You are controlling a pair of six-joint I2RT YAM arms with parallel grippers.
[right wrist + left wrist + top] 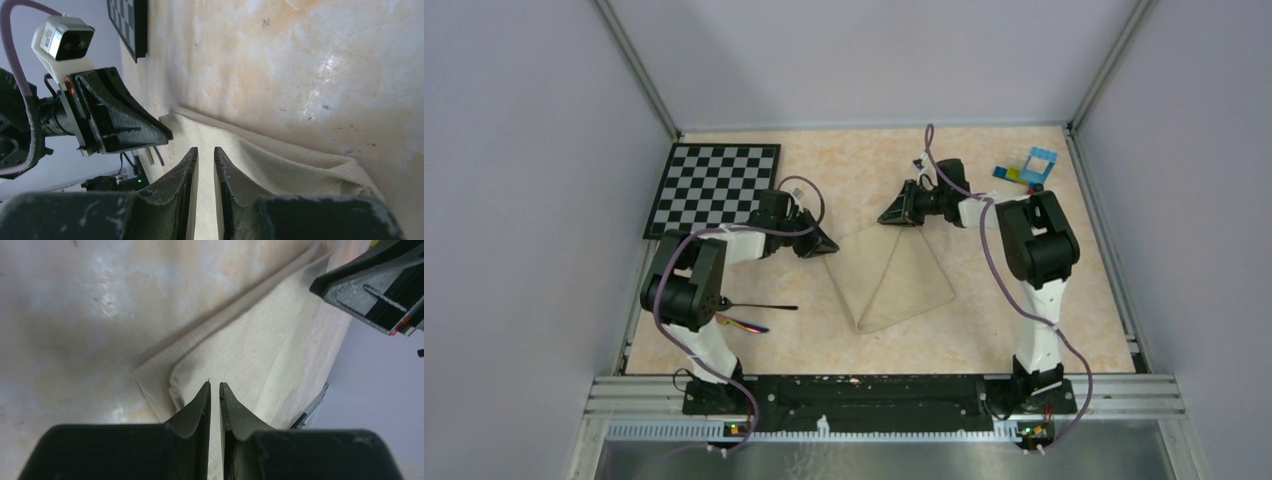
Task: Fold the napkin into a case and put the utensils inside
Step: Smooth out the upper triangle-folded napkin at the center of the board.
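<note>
The cream napkin [894,278] lies folded into a rough four-sided shape in the middle of the table. My left gripper [824,244] is at its left corner. In the left wrist view the jaws [214,384] are pinched to a narrow slit over a doubled corner of the napkin [260,340]. My right gripper [892,214] is at the far corner, its jaws [206,149] closed to a thin gap on the napkin's edge [280,165]. The utensils lie by the left arm: a dark spoon [762,306] and a rainbow-tinted piece [744,324]. No case shows.
The chequered board [714,187] lies at the back left, just behind the left arm. Small coloured toy bricks [1027,168] sit at the back right. The two grippers face each other closely across the napkin's far side. Metal rails border the table.
</note>
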